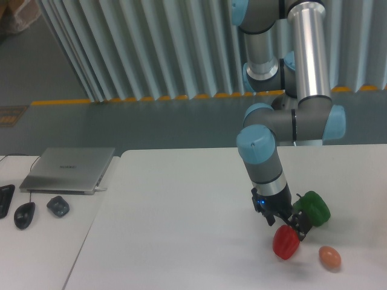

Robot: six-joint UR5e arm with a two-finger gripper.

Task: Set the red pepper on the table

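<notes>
The red pepper [285, 243] sits on the white table [181, 229] near the front right. My gripper [292, 229] is directly above it, angled down from the arm. Its dark fingers are spread at the pepper's top, and it looks open, with the pepper resting on the tabletop rather than hanging.
A green bell pepper [314, 207] lies just behind and to the right of the gripper. A small orange egg-shaped thing [329, 257] is right of the red pepper. On the separate desk to the left are a laptop [68, 169], a mouse [24, 214] and a small dark object [58, 206].
</notes>
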